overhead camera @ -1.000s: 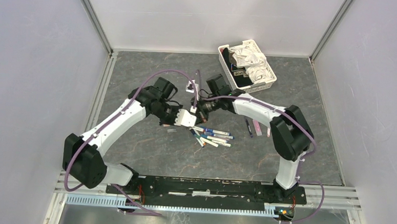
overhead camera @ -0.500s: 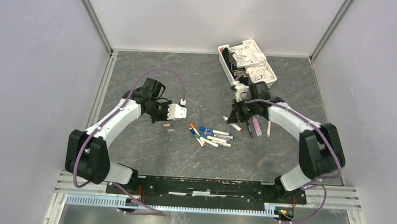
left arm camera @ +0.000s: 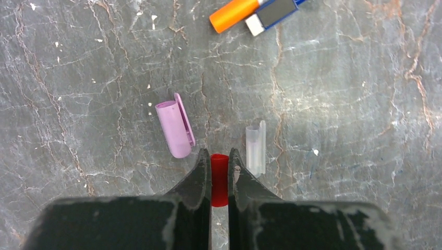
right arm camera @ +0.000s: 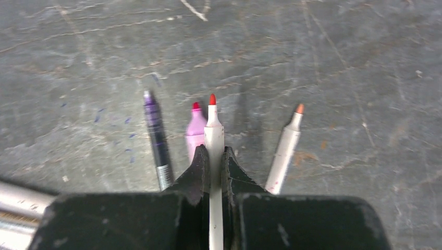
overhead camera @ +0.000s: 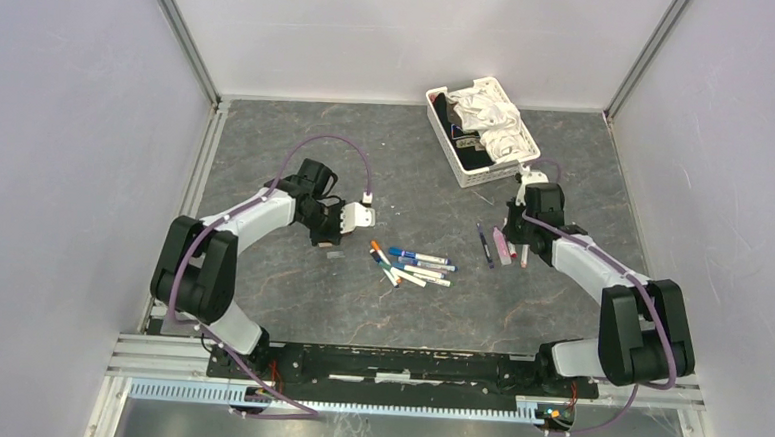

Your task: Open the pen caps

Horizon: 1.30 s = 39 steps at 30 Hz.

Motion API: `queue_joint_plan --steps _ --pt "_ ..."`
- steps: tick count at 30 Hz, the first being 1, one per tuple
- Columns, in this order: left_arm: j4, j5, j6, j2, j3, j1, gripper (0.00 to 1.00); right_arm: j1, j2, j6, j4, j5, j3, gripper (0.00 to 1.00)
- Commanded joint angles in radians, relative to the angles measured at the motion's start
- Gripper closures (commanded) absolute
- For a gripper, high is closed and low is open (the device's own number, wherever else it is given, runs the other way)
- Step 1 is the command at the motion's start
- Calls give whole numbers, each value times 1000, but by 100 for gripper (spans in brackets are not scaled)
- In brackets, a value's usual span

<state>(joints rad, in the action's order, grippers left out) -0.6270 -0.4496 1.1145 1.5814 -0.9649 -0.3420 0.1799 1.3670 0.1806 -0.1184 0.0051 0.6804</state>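
My left gripper (left arm camera: 219,159) is clamped on a red cap (left arm camera: 219,182), right gripper (right arm camera: 214,153) pinching a bare pen (right arm camera: 212,125), three more lie uncapped, middle pile (overhead camera: 416,265) still looks capped.

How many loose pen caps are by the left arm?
3: red cap pinched in the left fingers; lilac cap and clear cap lying either side. Others may be hidden.

Basket (overhead camera: 442,133): white, sat at the far right of the table, turned at an angle.
Cloth (overhead camera: 489,114): white and crumpled, heaped in the basket's far end.
Dark item (overhead camera: 472,155): lay in the basket's near end, too unclear to identify.
Table (overhead camera: 289,293): grey marbled top.
Walls (overhead camera: 69,112): pale, closed in three sides.
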Motion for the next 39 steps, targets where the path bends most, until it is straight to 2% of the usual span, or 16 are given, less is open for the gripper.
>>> queue_joint_plan --steps 1,5,9,13,18,21,22,23,24,26,27,31,33,39 --pt "79 -3 -78 34 -15 -3 88 -5 2 27 111 156 -3 100" --pt "73 -6 -90 47 -30 -2 75 -6 53 11 111 215 18 100" --pt "55 -21 -105 34 -35 -3 68 -6 60 19 175 217 -14 100" --pt "1 -46 -124 16 -82 -3 60 -6 87 17 165 237 -12 100" --pt "-52 -66 -162 -38 -162 -2 57 -5 115 17 158 207 -8 89" --pt "-88 -73 -219 -73 -233 1 43 -5 116 22 153 196 -8 81" --pt "-108 -71 -243 -80 -269 0 28 -6 110 25 149 199 -8 77" --pt "-129 -68 -267 -86 -305 1 20 -5 101 29 145 200 -8 73" --pt "-162 -62 -292 -93 -348 2 14 -5 87 33 143 198 -11 70" --pt "-196 -38 -332 -109 -435 6 10 9 51 34 152 185 -16 66" --pt "-205 -24 -349 -120 -454 8 1 20 35 29 148 187 -11 64" --pt "-236 -15 -379 -186 -512 33 0 92 -33 -6 120 196 25 58" --pt "-229 2 -385 -225 -504 36 0 154 -57 -55 126 153 29 57" --pt "-290 -38 -376 -248 -502 40 0 330 33 -250 84 -144 108 57"
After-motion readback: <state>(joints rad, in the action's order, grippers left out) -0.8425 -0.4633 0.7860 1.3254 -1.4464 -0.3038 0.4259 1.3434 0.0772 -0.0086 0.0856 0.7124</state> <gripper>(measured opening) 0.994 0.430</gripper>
